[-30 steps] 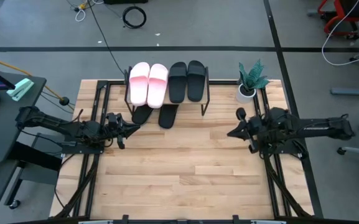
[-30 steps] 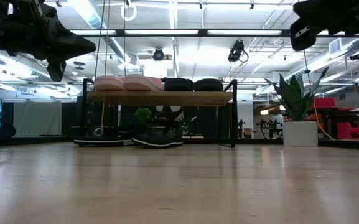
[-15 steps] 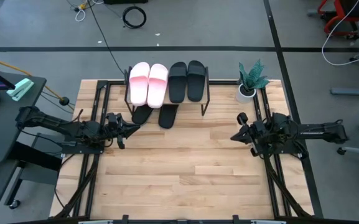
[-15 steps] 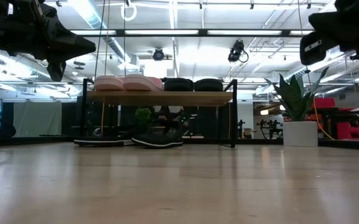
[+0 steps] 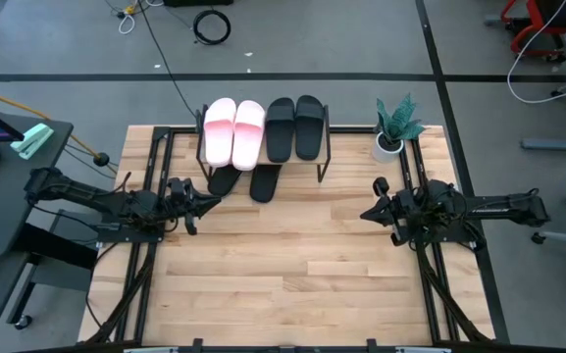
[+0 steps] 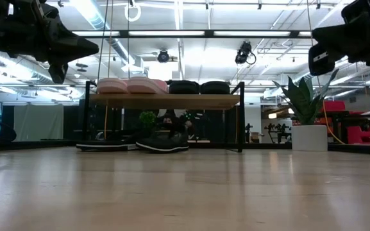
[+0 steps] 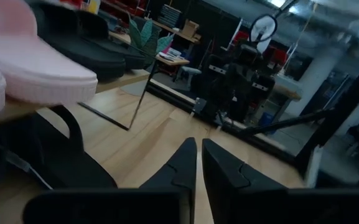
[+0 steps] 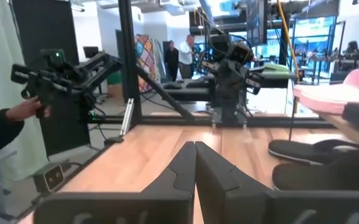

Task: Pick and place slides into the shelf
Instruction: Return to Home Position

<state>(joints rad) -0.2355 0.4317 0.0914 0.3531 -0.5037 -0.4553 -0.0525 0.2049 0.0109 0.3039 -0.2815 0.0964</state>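
Note:
The shelf (image 6: 165, 101) stands at the table's far edge. Two pale pink slides (image 5: 233, 130) and two black slides (image 5: 294, 127) lie side by side on its top board. Two more black slides (image 5: 226, 179) (image 5: 265, 182) lie soles-down on the table under the shelf, their near ends sticking out past it. My left gripper (image 5: 204, 199) hovers shut just left of and nearer than those two, above the table. My right gripper (image 5: 369, 211) hovers shut at the table's right, pointing left, well away from the shelf. In the low view both grippers (image 6: 95, 46) (image 6: 316, 61) hang high above the tabletop.
A potted plant (image 5: 392, 127) stands at the far right corner beside the shelf. Bare wooden tabletop (image 5: 292, 265) stretches between and in front of the arms. Black frame rails run along the left and right edges. A person's hand (image 8: 17, 112) shows beyond the table in the right wrist view.
My right gripper has come down somewhat and its arm has drawn back slightly toward the table's right edge, staying shut. The slides and the shelf have stayed where they were.

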